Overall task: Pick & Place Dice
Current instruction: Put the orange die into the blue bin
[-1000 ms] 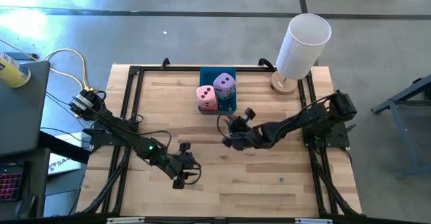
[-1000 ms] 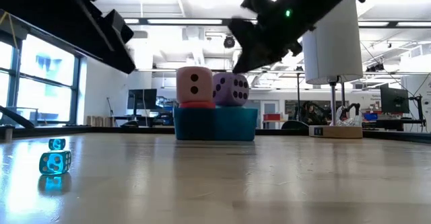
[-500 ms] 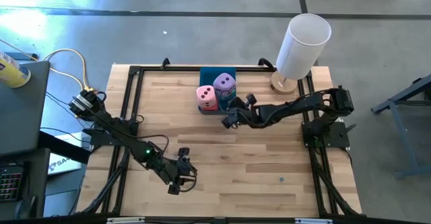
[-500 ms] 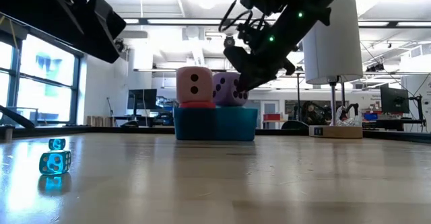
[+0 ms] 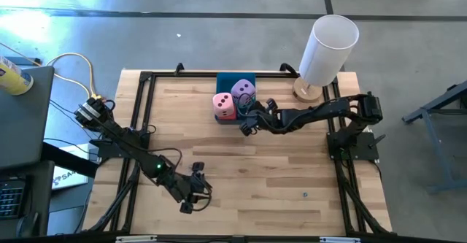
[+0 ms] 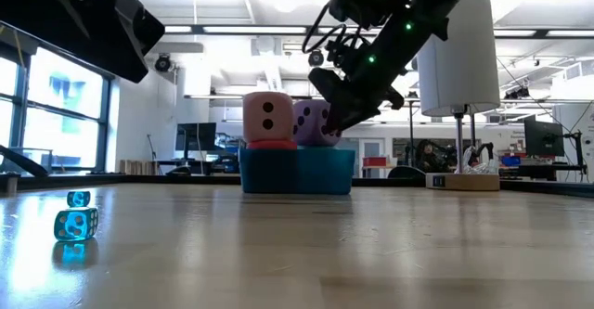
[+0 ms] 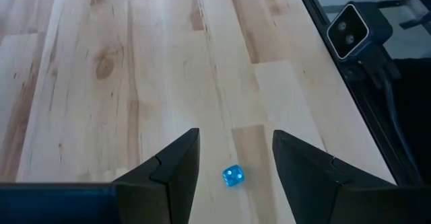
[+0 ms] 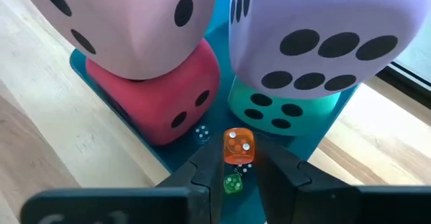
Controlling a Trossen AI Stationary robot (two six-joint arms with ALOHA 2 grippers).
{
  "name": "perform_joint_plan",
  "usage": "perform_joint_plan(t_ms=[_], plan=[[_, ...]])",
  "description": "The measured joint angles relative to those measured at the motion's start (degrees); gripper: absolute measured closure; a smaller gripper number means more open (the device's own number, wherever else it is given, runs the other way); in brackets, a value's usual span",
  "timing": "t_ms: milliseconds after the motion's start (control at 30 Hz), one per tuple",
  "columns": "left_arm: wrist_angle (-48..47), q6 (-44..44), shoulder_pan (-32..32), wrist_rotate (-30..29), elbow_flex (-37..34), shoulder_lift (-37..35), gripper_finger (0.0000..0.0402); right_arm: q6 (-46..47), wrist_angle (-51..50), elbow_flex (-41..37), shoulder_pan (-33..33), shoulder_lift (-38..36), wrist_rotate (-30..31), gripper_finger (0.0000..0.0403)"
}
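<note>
Four soft dice sit in the blue tray (image 8: 168, 158). The pink die (image 8: 128, 22) rests on the red one (image 8: 161, 99), and the lilac die (image 8: 316, 29) rests on the teal one (image 8: 283, 113). My right gripper (image 8: 237, 158) is at the tray's near edge, shut on a small orange die (image 8: 237, 146). A small green die (image 8: 232, 182) and a small blue one (image 8: 201, 134) lie in the tray below it. My left gripper (image 7: 233, 150) hovers part open well to the left of another small blue die (image 7: 233, 177) near the table's near edge. My right gripper pinches the small orange die (image 8: 237, 143) between its two fingertips (image 8: 205, 167), by two opposite faces. The fingers slant down from the table's right and near side. The die is lifted clear, above the tray floor in front of the red and teal dice.
A white cylinder (image 5: 328, 47) stands on a wooden base at the far right corner. A black frame (image 5: 146, 82) edges the table. Bare wood lies between the two arms. A camera (image 7: 353, 29) sits at the table's edge.
My right gripper has moved toward the far edge and down, from mid-table to the tray's near edge by the lilac die. My left gripper has drifted slightly toward the near edge.
</note>
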Motion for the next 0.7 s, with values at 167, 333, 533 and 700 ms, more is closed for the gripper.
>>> perform_joint_plan(t_ms=[167,333,533,700], plan=[[0.00,-0.51,-0.11,0.00,0.00,0.00,0.0222,0.03,0.02,0.00,0.00,0.00,-0.12,0.0304],[0.00,-0.72,-0.16,0.00,0.00,0.00,0.0222,0.75,0.04,0.02,-0.01,0.00,-1.26,0.0258],[0.00,-0.66,-0.20,0.00,0.00,0.00,0.0222,5.12,-0.33,0.02,0.00,0.00,-1.30,0.0208],[-0.01,0.40,-0.20,0.00,0.00,0.00,0.0222,9.89,-3.24,0.04,-0.76,0.00,-1.44,0.0190]])
